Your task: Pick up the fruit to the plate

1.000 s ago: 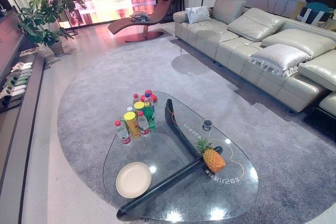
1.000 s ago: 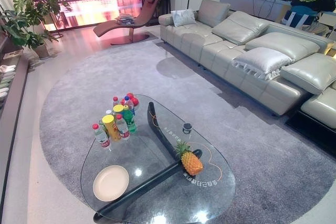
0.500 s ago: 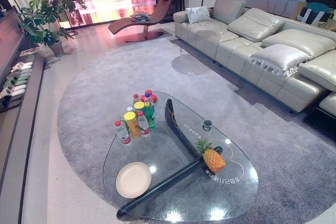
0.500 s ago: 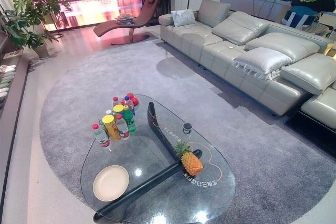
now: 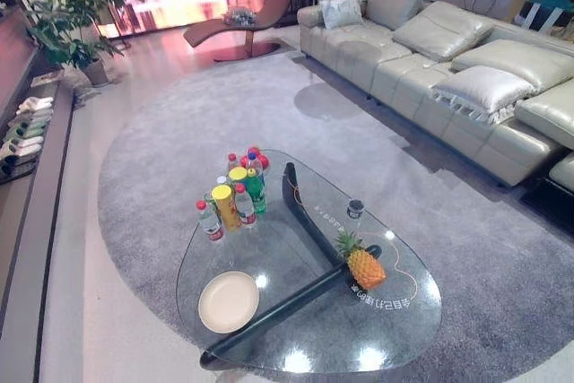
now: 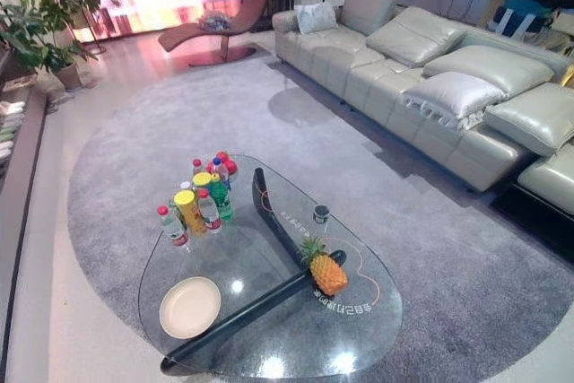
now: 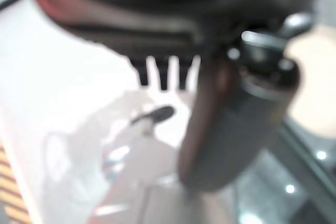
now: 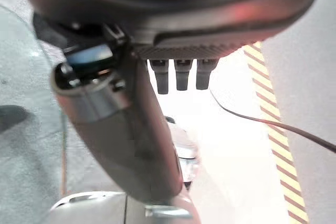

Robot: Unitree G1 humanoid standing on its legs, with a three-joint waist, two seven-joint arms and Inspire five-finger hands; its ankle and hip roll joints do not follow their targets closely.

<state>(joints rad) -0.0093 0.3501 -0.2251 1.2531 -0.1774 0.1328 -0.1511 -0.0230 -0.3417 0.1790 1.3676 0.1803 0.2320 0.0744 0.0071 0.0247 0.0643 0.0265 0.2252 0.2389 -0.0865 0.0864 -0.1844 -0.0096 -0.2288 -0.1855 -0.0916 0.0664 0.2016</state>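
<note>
Lying on its side on the glass table (image 5: pixel 296 329), right of centre, the pineapple (image 5: pixel 363 266) is well apart from the cream plate (image 5: pixel 228 301) at near left. Left hand (image 7: pixel 231 119) and right hand (image 8: pixel 121 124) hang with straight fingers, holding nothing.

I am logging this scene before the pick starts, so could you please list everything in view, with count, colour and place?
Pineapple: one, orange with green crown, right part of the table.
Plate: one, cream, near-left part of the table, nothing on it.
Bottles and cans: a cluster, red, yellow and green caps, far-left part of the table.
Small cup: one, dark, beyond the pineapple.
Glass table: one, clear with dark base, on the rug.
Rug: one, grey, round.
Sofa: one, beige, with cushions, far right.
Lounge chair: one, brown, far back.
Plant: one, green, far left.
Left hand: dark, fingers straight.
Right hand: dark, fingers straight.
</note>
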